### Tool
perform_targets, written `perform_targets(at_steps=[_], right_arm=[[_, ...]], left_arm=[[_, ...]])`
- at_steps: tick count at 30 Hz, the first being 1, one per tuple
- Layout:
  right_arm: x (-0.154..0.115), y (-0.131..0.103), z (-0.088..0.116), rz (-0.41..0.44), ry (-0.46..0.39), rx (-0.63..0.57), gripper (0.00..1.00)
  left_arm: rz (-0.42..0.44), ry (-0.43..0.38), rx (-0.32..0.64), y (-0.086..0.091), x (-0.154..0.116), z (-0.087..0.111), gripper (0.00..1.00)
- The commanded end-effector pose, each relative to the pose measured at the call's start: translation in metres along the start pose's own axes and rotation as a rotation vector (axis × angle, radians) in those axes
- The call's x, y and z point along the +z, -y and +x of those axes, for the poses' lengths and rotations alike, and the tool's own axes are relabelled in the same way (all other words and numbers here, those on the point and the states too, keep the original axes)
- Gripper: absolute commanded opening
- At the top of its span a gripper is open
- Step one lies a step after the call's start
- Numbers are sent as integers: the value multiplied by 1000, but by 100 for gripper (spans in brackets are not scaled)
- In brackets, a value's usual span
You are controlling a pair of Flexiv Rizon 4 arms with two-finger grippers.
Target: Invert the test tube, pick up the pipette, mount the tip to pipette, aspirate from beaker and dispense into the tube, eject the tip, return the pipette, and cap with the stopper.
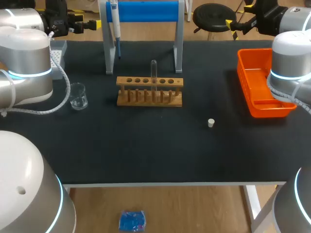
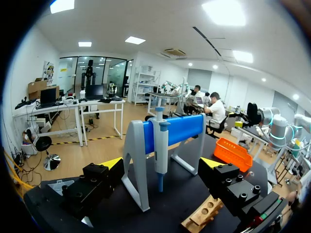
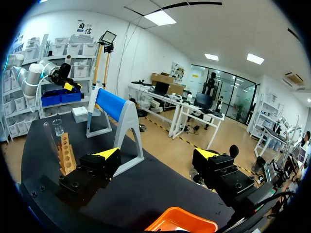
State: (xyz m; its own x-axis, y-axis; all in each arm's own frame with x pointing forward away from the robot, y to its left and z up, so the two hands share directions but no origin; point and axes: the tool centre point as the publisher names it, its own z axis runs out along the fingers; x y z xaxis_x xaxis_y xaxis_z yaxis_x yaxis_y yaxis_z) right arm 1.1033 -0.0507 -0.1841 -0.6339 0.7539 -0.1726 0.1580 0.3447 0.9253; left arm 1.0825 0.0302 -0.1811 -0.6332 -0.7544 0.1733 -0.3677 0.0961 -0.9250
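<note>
A clear test tube (image 1: 154,72) stands upright in the wooden rack (image 1: 149,92) at the table's middle. The pipette (image 1: 115,24) hangs on the blue-barred stand (image 1: 146,12) behind the rack. A glass beaker (image 1: 78,96) sits left of the rack, and a small white stopper (image 1: 211,123) lies to its front right. My left gripper (image 1: 81,25) is raised at the back left, open and empty; in its wrist view the left gripper (image 2: 161,164) faces the pipette (image 2: 161,145). My right gripper (image 1: 239,22) is raised at the back right, and the right gripper (image 3: 158,154) is open and empty.
An orange tray (image 1: 252,92) stands at the right side of the table. A white tip box (image 1: 58,52) sits at the back left under my left arm. The stand's grey legs (image 1: 179,48) rise just behind the rack.
</note>
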Motion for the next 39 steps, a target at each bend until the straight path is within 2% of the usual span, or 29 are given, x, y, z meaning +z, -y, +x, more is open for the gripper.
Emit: perform_targets(at_steps=[1, 21, 25, 29, 31, 32, 34, 39], right_arm=[[0, 0, 0, 0, 0, 0, 100], [0, 0, 0, 0, 0, 0, 100], [-15, -21, 2, -76, -47, -22, 100], [-35, -39, 20, -156, -152, -34, 100], [-47, -41, 36, -200, -239, -22, 100], [-50, -41, 41, -213, -267, -21, 100], [-62, -38, 63, -258, -386, -31, 100], [-77, -23, 102, -288, -584, -48, 100]], left_arm=[[1, 0, 0, 0, 0, 0, 100], [1, 0, 0, 0, 0, 0, 100], [1, 0, 0, 0, 0, 0, 100], [1, 0, 0, 0, 0, 0, 100], [1, 0, 0, 0, 0, 0, 100], [1, 0, 0, 0, 0, 0, 100], [1, 0, 0, 0, 0, 0, 100], [1, 0, 0, 0, 0, 0, 100]])
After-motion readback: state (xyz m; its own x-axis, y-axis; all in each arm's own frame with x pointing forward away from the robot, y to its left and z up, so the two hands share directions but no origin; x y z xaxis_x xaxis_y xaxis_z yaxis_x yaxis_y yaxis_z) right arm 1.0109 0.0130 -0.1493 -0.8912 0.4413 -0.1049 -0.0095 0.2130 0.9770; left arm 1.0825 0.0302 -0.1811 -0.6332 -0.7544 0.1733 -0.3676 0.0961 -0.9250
